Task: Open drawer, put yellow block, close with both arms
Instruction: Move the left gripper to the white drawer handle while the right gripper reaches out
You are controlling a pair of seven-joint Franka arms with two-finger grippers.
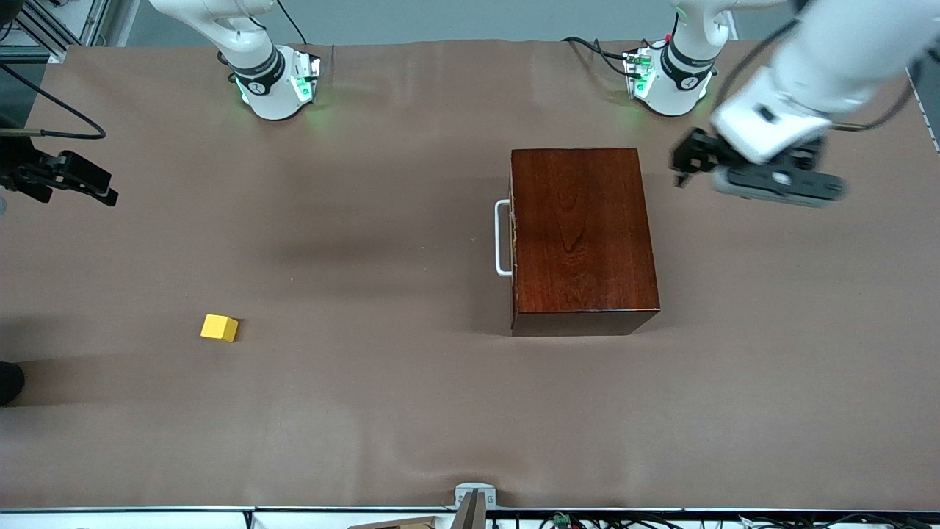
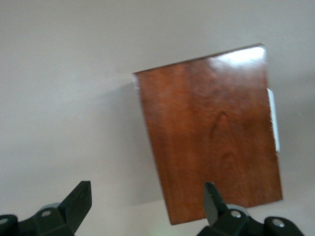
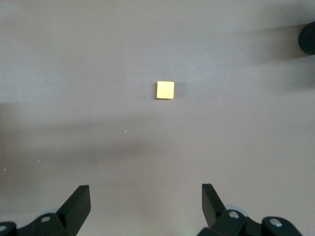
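Observation:
The dark reddish-brown wooden box (image 1: 584, 235) stands mid-table, toward the left arm's end. Its drawer is shut, and the white bar handle (image 1: 503, 237) faces the right arm's end. The yellow block (image 1: 219, 328) lies on the brown table, nearer the front camera and toward the right arm's end. My left gripper (image 1: 687, 162) hangs open and empty in the air beside the box, at the side away from the handle. Its wrist view shows the box top (image 2: 211, 142) and handle (image 2: 274, 120). My right gripper (image 1: 92, 184) is open and empty, high over the right arm's end, with the block (image 3: 165, 90) below it.
A dark round object (image 1: 7, 382) sits at the table edge at the right arm's end, and also shows in the right wrist view (image 3: 307, 38). A grey bracket (image 1: 474, 498) sits at the table's front edge. Cables lie by the left arm's base (image 1: 595, 50).

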